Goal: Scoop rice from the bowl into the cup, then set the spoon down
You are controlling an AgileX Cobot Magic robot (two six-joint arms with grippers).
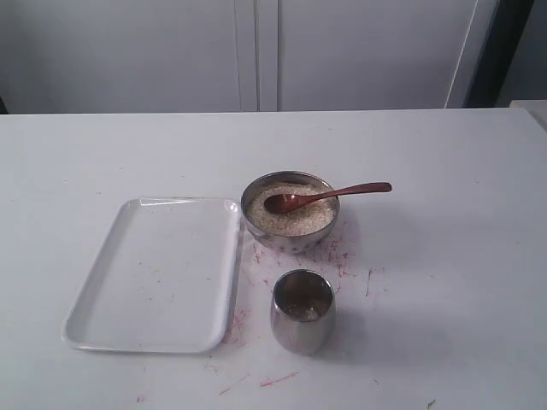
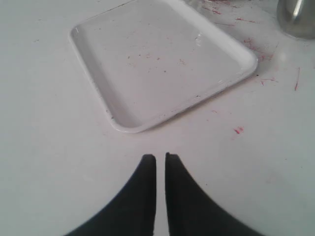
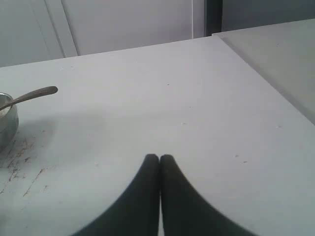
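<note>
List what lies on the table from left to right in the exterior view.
Going right: tray → bowl → spoon handle, sticking out past the bowl's right rim. The cup overlaps the bowl, so left out.

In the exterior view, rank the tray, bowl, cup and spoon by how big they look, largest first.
1. tray
2. bowl
3. cup, close behind and nearer the camera, so unsure
4. spoon, long but slim

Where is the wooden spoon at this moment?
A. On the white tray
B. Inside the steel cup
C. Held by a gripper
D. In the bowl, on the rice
D: the spoon lies with its scoop on the rice in the bowl, handle over the rim.
</note>
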